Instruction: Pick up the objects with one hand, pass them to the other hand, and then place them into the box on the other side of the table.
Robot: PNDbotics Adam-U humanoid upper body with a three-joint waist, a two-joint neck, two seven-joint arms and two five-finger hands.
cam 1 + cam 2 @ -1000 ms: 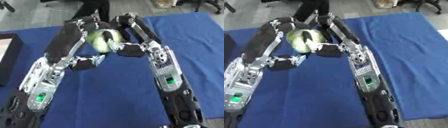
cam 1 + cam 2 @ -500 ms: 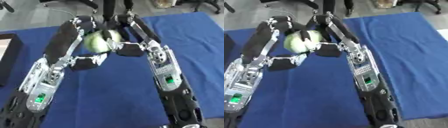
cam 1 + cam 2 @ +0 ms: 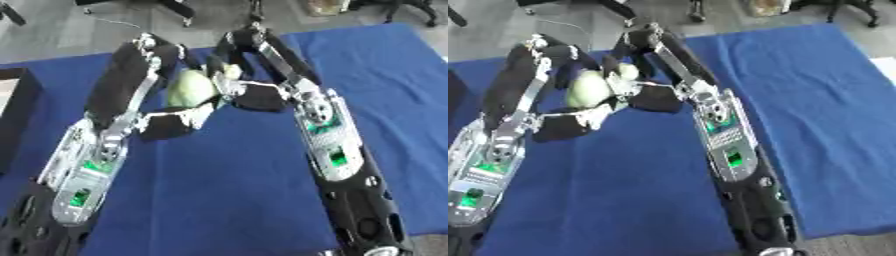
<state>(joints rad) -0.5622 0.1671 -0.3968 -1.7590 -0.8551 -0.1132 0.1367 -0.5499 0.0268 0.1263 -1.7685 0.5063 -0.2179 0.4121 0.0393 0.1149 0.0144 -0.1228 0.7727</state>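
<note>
The pale green round object (image 3: 192,88) has shifted left above the blue cloth-covered table (image 3: 385,80). The left hand (image 3: 166,50) curls round it; the right hand (image 3: 229,50) beside it is too hidden to judge. A dark box (image 3: 16,107) is cut off at the left edge.

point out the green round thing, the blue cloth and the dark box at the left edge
green round object (image 3: 192,88), left eye view, on its pale green front face between the two hands
blue cloth (image 3: 227,185), left eye view, on a bare patch between the forearms
dark box (image 3: 16,112), left eye view, on its dark side wall
</note>
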